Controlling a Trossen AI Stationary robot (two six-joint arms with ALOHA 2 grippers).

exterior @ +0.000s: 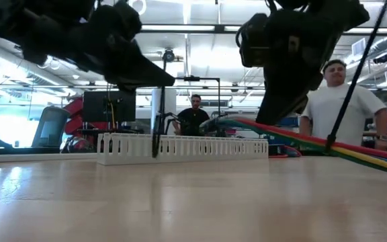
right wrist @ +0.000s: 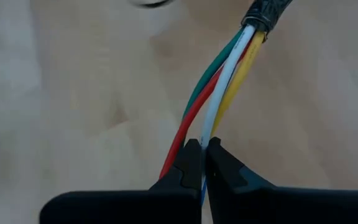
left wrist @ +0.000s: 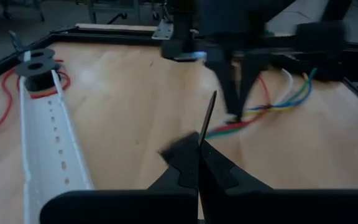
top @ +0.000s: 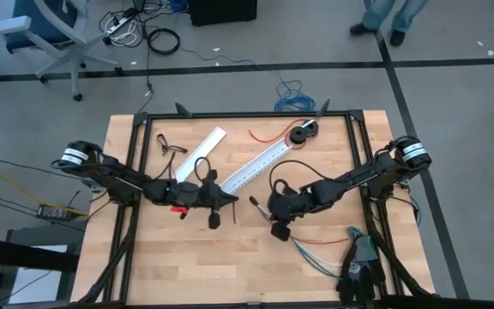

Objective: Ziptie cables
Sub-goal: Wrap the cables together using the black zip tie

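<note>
The cables (right wrist: 219, 87) are a bunch of red, green, white and yellow wires joined in a black sleeve (right wrist: 267, 11). In the high view they trail from my right gripper (top: 279, 227) toward the table's near right (top: 320, 249). My right gripper (right wrist: 202, 149) is shut on them. My left gripper (top: 234, 202), at mid-table just left of the right one, is shut on a thin black strip (left wrist: 207, 115). My left gripper pinches the thin black strip (left wrist: 201, 138) between its two fingertips; the fingers come nearly level from the table's left. The strip's free end hangs down from the fingertips toward the table. My right gripper pinches the wires (right wrist: 205, 134) a short way from the black sleeve, between its two fingertips. The fingers slant down from the table's right. The red wire (right wrist: 178, 146) runs past the outer side of one finger. The held stretch (exterior: 261, 126) is raised; the rest slopes down to the table.
A long white slotted duct (top: 260, 163) lies slanting behind the grippers, a shorter white piece (top: 202, 150) farther left. Two black spools (top: 303, 133) and a thin red wire (top: 268, 133) sit at the far edge. A dark bundle (top: 358, 273) lies near right. People (exterior: 345, 101) stand beyond the table.
</note>
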